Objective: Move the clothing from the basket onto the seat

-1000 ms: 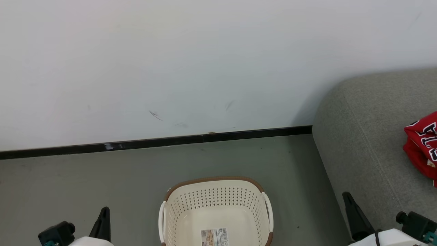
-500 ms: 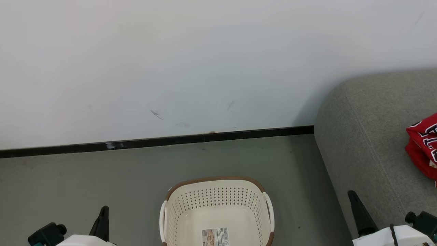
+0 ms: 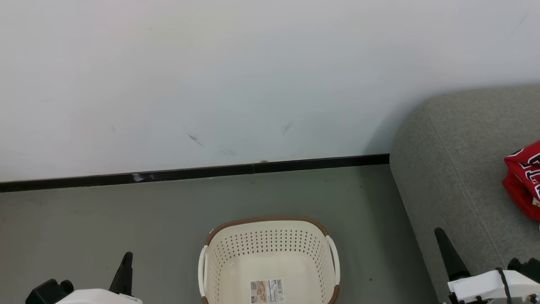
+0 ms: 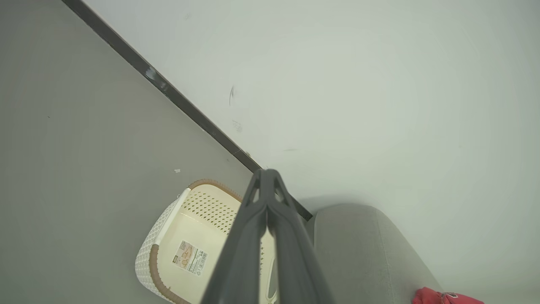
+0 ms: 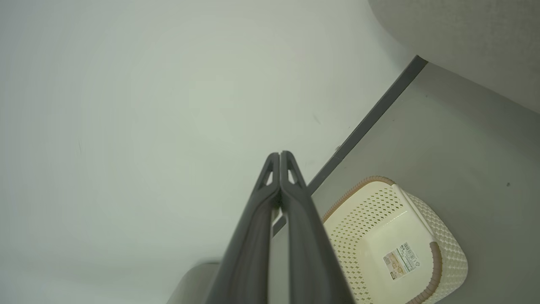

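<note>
Along the right side of the head view, the large grey woven-fabric sofa (image 3: 455, 177) with its rounded corner is where trouble seems likeliest. The right arm hangs close to its near edge, so a careless sweep could scrape the upholstery or catch whatever lies on it. Next in size, the oval cream-white perforated plastic basket (image 3: 270, 247) with a brown rim and white side handles stands on the grey floor (image 3: 105, 219) between the two arms, near the sofa. Both wrist views show nothing in it but a barcode sticker (image 3: 267, 291), so another reach into it would gain nothing, and a light empty basket could easily be knocked or tipped. Smaller again, a bright red fabric garment (image 3: 523, 185) with black-and-white lettering lies crumpled on the sofa cushion, cut off by the frame's right edge. I cannot tell how securely it sits or whether more clothing lies beyond it; if it rests near the front edge it might slide off. Smallest, the left fingers (image 4: 249, 253) are pressed together tip to tip with nothing between them, up in the air above the floor. The right fingers (image 5: 251, 253) are likewise closed on nothing, touching neither basket nor sofa.
</note>
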Robot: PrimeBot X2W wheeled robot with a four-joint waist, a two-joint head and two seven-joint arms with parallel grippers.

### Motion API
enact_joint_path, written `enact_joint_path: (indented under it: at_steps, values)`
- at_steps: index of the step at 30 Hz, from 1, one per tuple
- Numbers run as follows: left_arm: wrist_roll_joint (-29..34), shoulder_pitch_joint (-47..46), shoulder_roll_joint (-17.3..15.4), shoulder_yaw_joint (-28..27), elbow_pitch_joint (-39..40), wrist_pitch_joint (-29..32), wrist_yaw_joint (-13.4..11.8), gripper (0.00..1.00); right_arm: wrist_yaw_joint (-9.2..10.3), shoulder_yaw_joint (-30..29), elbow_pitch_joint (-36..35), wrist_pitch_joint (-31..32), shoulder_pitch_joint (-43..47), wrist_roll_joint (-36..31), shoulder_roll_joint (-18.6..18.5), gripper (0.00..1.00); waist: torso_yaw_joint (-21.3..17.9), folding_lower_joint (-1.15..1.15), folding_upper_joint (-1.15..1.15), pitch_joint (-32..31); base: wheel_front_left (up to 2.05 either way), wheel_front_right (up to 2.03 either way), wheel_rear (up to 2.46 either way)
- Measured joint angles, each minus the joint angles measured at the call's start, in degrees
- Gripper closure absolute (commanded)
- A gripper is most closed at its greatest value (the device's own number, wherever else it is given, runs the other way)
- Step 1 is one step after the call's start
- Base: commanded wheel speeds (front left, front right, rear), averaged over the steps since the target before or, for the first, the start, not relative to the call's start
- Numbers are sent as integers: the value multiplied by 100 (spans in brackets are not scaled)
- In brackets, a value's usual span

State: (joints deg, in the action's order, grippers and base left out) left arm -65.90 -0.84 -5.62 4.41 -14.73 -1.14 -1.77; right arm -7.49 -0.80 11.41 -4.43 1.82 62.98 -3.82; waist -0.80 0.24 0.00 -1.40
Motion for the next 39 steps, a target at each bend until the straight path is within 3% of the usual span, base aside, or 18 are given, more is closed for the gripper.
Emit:
enact_joint_path:
  at_steps: [11, 39]
  values:
    - [-769, -114, 86, -264, -21, 212, 254, 100, 0, -35, 83, 197, -151, 985, -53, 100, 24, -17, 0, 69, 0, 0, 0]
    - [-2587, -238, 364, -884, -80, 719, 856, 100, 1, -143, 320, 615, -475, 3303, -171, 100, 81, -21, 0, 155, 0, 0, 0]
